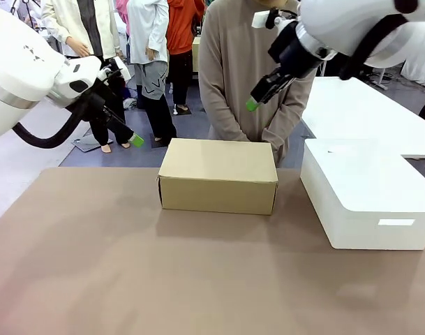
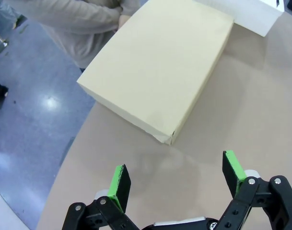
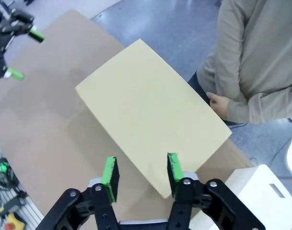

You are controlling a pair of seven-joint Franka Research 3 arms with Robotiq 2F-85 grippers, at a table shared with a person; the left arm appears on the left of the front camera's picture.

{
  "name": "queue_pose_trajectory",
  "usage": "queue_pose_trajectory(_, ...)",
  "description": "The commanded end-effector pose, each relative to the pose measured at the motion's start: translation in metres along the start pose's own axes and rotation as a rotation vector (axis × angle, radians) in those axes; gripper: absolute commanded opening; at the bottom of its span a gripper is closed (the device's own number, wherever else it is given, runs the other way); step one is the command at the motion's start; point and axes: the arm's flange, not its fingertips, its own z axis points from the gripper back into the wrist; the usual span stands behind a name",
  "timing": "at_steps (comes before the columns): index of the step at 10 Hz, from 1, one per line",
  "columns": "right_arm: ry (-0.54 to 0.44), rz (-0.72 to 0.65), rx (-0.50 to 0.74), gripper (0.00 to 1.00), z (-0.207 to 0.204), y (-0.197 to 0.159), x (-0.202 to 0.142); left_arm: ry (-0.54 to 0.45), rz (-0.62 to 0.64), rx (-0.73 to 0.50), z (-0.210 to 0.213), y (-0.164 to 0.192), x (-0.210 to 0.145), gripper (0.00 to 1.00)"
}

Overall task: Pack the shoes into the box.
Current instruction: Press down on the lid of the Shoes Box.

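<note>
A plain brown cardboard shoebox (image 1: 218, 174) sits closed on the tan tabletop (image 1: 128, 272), toward the far edge and roughly at the middle of the table, its flat lid down and its long side facing the robot. Just to its right, apart from it by a narrow strip of table, stands a larger white rectangular block (image 1: 369, 202) with rounded corners. A person in a beige long-sleeved top (image 1: 243, 63) stands directly behind the box at the far side, hands (image 3: 221, 103) clasped in front of the body, close to the box's far edge but not touching it. The left gripper (image 1: 125, 125) hangs in the air above and to the left of the box, clear of the table; in the left wrist view its two green-padded fingers (image 2: 119, 184) stand wide apart with nothing between them, and the box's near corner lies on the table beyond them. The right gripper (image 1: 262, 94) is raised above the box's far right corner, in front of the person's chest; in the right wrist view its green pads (image 3: 110, 175) stand partly apart, narrower than the left pair, with the box lid below them and nothing gripped. The shoes cannot be seen with the lid closed.
</note>
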Motion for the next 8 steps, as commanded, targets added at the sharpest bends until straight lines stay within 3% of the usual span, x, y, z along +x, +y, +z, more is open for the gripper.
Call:
queue_pose_trajectory(1, 0.048, -0.08, -0.049, 0.0, -0.034, -0.001, 0.029, -0.002, -0.008, 0.008, 0.0, 0.001, -0.001, 1.0)
queue_pose_trajectory(8, 0.186, -0.263, -0.16, 0.0, -0.149, -0.037, 0.05, -0.002, -0.008, 0.008, 0.0, 0.001, -0.001, 1.0)
